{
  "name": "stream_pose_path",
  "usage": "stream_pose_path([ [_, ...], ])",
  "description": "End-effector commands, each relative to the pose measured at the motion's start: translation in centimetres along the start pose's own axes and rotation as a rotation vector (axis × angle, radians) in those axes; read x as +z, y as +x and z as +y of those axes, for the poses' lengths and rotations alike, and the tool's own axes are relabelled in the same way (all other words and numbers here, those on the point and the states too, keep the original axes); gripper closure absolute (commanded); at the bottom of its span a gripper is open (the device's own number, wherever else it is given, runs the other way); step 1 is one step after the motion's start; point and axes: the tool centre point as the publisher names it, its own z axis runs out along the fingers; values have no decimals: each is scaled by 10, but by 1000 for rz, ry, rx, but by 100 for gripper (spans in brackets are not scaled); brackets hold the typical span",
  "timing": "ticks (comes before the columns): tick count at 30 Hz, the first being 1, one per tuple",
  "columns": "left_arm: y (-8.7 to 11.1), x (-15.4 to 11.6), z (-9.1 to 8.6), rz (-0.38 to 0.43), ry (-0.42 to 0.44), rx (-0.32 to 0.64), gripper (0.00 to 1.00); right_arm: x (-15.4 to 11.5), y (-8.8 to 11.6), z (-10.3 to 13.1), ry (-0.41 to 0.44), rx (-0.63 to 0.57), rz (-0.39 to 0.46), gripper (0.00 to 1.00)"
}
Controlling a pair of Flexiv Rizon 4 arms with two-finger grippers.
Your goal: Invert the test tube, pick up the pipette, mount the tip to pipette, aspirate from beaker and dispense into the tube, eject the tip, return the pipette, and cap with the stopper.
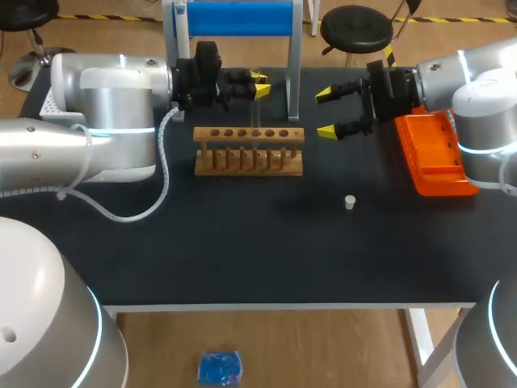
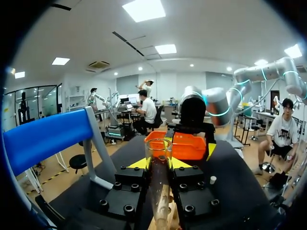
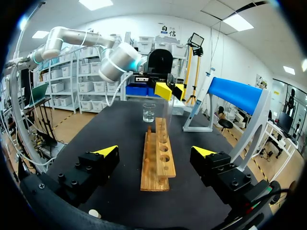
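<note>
Above the wooden rack, our left pincer pinches the test tube upright, seemingly to receive liquid later; our right pincer hovers spread nearby.

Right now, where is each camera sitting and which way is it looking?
Head view: above and behind the robot, looking down on the table; both arms come in, left gripper and right gripper.
Left wrist view: on the left wrist, looking along its fingers, shut on the test tube, towards the orange box and right gripper.
Right wrist view: on the right wrist, looking between its open fingers along the wooden rack to the beaker and left gripper.
Shared: the wrist views face each other, each showing the other's gripper.
</note>
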Motion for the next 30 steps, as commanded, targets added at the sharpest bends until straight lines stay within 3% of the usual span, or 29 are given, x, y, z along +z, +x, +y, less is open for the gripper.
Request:
stream_pose_path([
  [1,0,1,6,-5,10,0,100,-1,-1,0,0,0,3,0],
  [30,-3,0,28,-32,30,-29,100,-1,-1,0,0,0,3,0],
])
